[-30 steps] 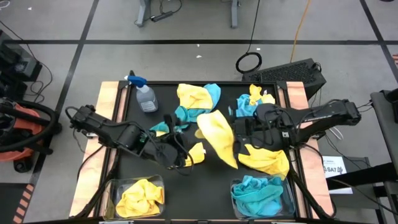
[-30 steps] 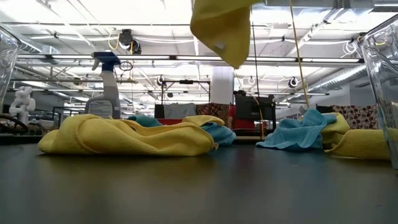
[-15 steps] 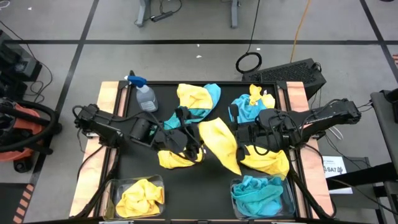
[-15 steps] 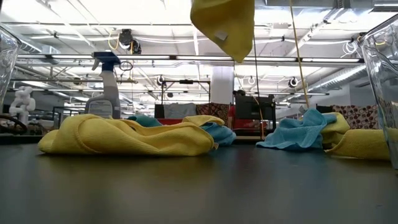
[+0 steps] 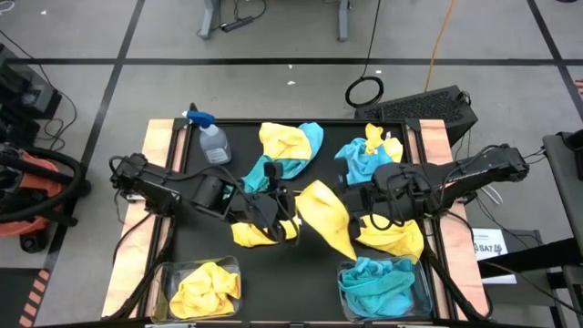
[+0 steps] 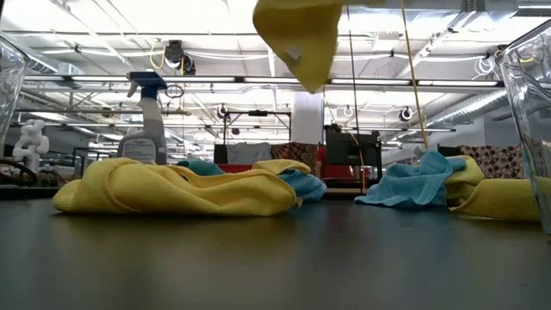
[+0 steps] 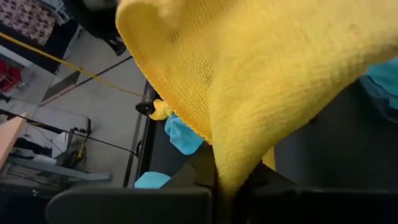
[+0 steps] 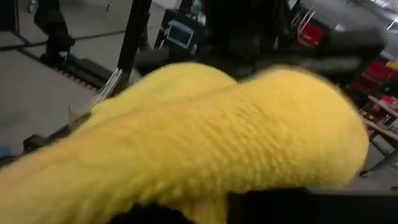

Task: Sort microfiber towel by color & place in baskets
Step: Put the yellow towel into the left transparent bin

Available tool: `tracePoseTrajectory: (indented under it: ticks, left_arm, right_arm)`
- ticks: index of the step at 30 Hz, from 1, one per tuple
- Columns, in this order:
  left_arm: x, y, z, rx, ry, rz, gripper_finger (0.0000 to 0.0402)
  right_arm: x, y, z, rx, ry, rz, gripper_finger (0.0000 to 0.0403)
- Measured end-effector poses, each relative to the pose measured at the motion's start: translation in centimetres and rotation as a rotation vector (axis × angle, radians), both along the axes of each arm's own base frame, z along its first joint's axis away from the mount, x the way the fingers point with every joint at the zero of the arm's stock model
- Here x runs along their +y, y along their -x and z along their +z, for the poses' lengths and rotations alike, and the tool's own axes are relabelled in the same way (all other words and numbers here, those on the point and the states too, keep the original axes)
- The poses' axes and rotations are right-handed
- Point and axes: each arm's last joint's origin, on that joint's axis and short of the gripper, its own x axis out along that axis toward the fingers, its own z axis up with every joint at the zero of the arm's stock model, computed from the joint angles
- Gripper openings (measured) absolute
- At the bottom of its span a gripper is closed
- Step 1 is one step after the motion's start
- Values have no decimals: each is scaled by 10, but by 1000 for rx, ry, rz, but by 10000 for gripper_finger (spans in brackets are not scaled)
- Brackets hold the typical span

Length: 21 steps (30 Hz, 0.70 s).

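Black matting covered the table (image 5: 191,246), wooden strips along its left and right edges, a warehouse-like room behind; a yellow towel (image 5: 325,214) hung stretched above the table's centre, the left gripper (image 5: 284,206) pinched on its left end, the right gripper (image 5: 363,202) clamped on its right end; it dangled at the top of the low view (image 6: 297,34); loose yellow and turquoise towels (image 5: 290,148) lay near the far edge; a spray bottle (image 5: 211,139) stood at the far left corner; the left basket (image 5: 205,287), at the near edge, held yellow cloth; the right basket (image 5: 383,284) held turquoise.
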Motion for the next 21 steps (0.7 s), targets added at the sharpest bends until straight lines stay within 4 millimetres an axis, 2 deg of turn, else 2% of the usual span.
tracePoseTrajectory:
  ticks: [3,7,13,16,21]
  left_arm:
    - [-3,7,5,-7,-10,-4,12]
    - [-6,25,15,2,-18,-11,7]
    - [-14,70,35,22,22,-81,7]
    - [-17,97,43,60,87,-150,7]
    - [-18,140,54,119,243,-247,6]
  right_arm:
    - [0,1,-6,62,-11,-5,48]
    - [-1,3,-15,164,-35,-21,107]
    - [-2,6,-24,264,-60,-54,192]
    - [-3,7,-26,284,-58,-79,214]
    - [-3,7,-26,287,-59,-71,221]
